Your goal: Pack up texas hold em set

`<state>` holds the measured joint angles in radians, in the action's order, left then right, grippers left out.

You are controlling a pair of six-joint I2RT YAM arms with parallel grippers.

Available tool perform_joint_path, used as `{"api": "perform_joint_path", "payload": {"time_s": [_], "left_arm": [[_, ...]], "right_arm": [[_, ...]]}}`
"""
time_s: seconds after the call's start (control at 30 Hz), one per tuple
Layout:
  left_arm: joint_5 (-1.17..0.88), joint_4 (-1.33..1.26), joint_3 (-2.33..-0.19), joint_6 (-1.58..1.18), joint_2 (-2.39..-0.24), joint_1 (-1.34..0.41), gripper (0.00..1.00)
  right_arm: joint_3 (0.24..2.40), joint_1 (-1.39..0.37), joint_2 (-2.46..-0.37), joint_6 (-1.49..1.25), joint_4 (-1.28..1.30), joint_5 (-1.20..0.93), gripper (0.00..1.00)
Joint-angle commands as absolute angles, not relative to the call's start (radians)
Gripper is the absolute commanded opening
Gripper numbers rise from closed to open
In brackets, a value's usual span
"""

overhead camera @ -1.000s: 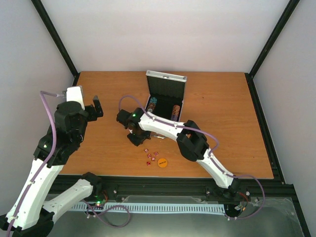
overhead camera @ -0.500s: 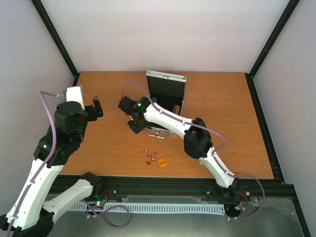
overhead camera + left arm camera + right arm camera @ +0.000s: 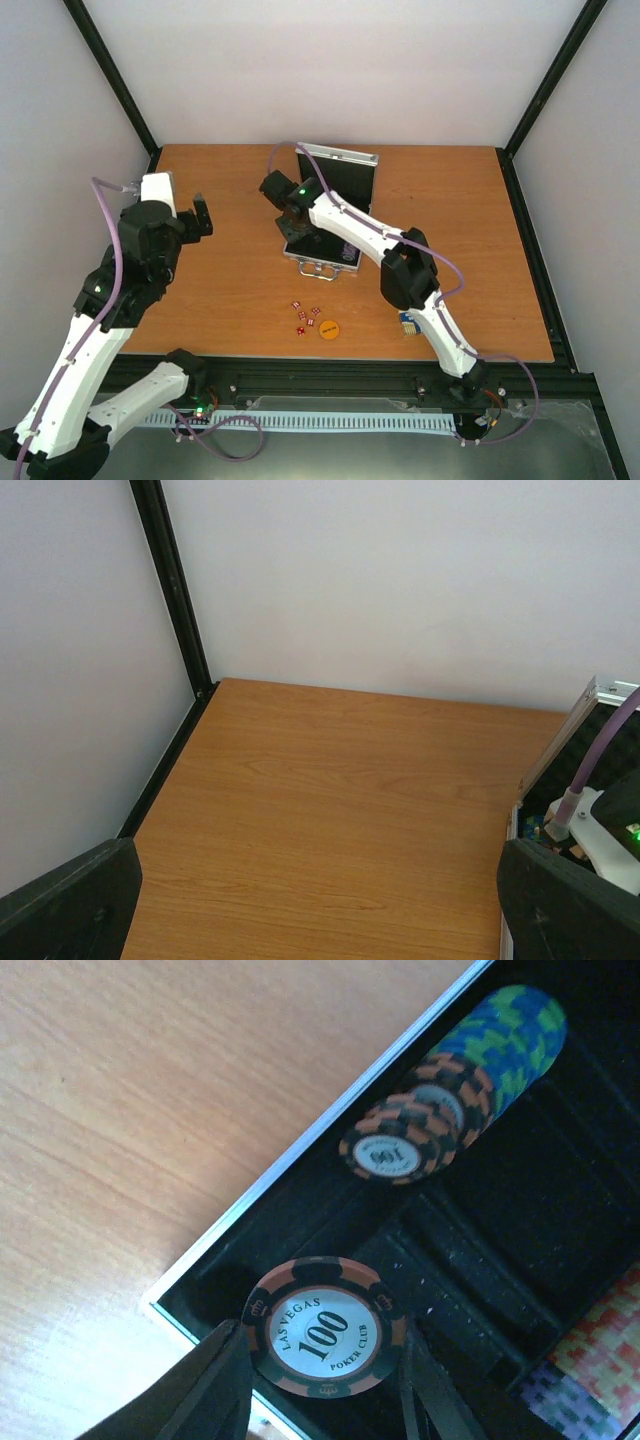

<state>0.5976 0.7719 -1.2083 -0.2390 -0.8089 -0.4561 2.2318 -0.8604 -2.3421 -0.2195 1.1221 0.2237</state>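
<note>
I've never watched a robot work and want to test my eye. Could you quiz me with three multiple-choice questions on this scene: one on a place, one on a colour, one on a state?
1. Where is the orange disc?
A. inside the case
B. on the table beside the dice
C. in the left jaws

2. What colour are the dice?
A. red
B. green
C. blue

3. What are the right jaws doing?
A. standing empty
B. holding a die
C. holding a chip marked 100

Answers:
1. B: the disc lies on the bare wood next to the dice.
2. A: every die shows red.
3. C: the right wrist view shows the chip between them, over the open case.
</note>
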Motion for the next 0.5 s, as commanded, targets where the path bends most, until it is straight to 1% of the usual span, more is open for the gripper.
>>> {"api": "perform_joint_path", "payload": {"time_s": [0.0, 0.2, 0.47], "left_arm": [[0.587, 0.772, -1.221, -0.235, -0.816, -0.453, 1.00], [0.584, 0.774, -1.224, -0.237, -0.822, -0.453, 1.00], [0.580, 0.780, -1.226, -0.239, -0.824, -0.453, 1.00]], "right_arm": [[2.235, -0.841, -2.350, -0.195, 1.042, 0.275, 0.42], [2.148, -0.838, -2.344, -0.199, 0.959, 0.334, 0.42], [2.077, -0.833, -2.343, -0.210, 0.869, 0.347, 0.42]]}}
